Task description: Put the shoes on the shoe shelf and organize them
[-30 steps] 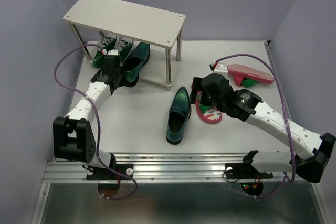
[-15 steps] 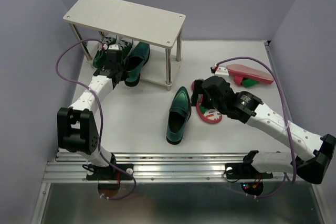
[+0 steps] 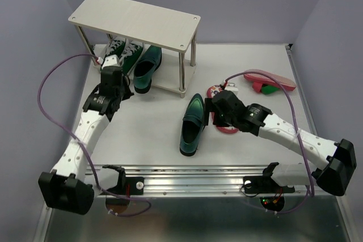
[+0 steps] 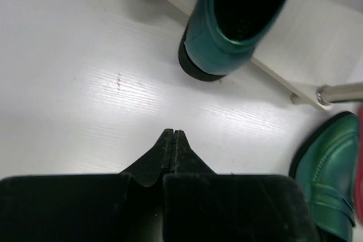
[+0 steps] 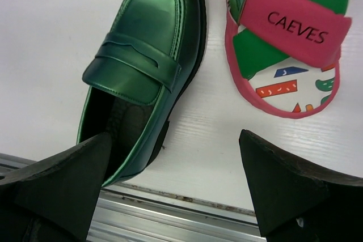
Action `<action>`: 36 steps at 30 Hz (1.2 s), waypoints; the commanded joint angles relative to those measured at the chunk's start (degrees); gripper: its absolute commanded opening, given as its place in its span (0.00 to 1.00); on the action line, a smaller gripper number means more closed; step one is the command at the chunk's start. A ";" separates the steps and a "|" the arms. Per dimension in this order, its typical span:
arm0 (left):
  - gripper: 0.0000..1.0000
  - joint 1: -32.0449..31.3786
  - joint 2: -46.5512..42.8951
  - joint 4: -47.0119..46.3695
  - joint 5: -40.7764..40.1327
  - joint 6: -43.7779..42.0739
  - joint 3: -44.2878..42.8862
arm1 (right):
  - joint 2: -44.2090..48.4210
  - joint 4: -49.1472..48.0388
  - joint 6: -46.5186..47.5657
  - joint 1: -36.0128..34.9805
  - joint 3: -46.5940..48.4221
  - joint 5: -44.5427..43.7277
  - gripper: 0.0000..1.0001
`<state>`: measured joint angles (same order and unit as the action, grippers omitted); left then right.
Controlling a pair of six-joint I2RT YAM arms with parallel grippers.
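The shoe shelf [image 3: 136,20] stands at the far left. Its lower board [image 4: 317,43] holds the green sneakers [image 3: 122,52] and one dark green loafer [image 3: 146,67], heel outward [image 4: 238,21]. My left gripper [image 3: 116,86] is shut and empty, well above the table in front of that heel [image 4: 173,134]. The second loafer [image 3: 193,124] lies mid-table. Beside it on the right lies a red flip-flop [image 5: 289,38]. My right gripper [image 3: 217,116] hangs open above the gap between them [image 5: 176,157]. Another flip-flop [image 3: 269,80] lies on its side at the far right.
A silver shelf leg [image 4: 340,92] stands right of the shelved loafer. The metal rail [image 5: 170,219] runs along the table's near edge, close behind the right fingers. Purple cables loop from both arms. Walls close in on the left and right.
My left gripper has risen in front of the shelf, still shut. The right gripper has shifted left and nearer, over the gap between loafer and flip-flop.
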<state>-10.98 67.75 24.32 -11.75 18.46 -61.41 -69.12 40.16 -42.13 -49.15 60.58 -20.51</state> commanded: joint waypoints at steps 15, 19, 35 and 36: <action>0.36 -42.35 -7.02 9.35 -3.72 36.29 9.46 | 1.79 -0.17 -4.10 -1.30 -0.28 -10.15 1.00; 0.65 -46.75 -3.85 6.54 -3.11 38.76 9.99 | 4.61 0.88 -5.77 -1.30 -0.81 -13.06 1.00; 0.55 -48.96 8.71 0.29 -2.67 43.50 12.36 | 8.04 1.76 -6.30 -1.30 -1.60 -14.20 1.00; 0.52 -48.96 8.72 0.29 -2.49 43.50 12.36 | 8.04 1.76 -6.30 -1.30 -1.51 -14.20 1.00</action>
<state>-59.57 76.29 24.86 -13.52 60.53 -50.04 -62.59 41.67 -47.83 -50.00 58.02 -31.97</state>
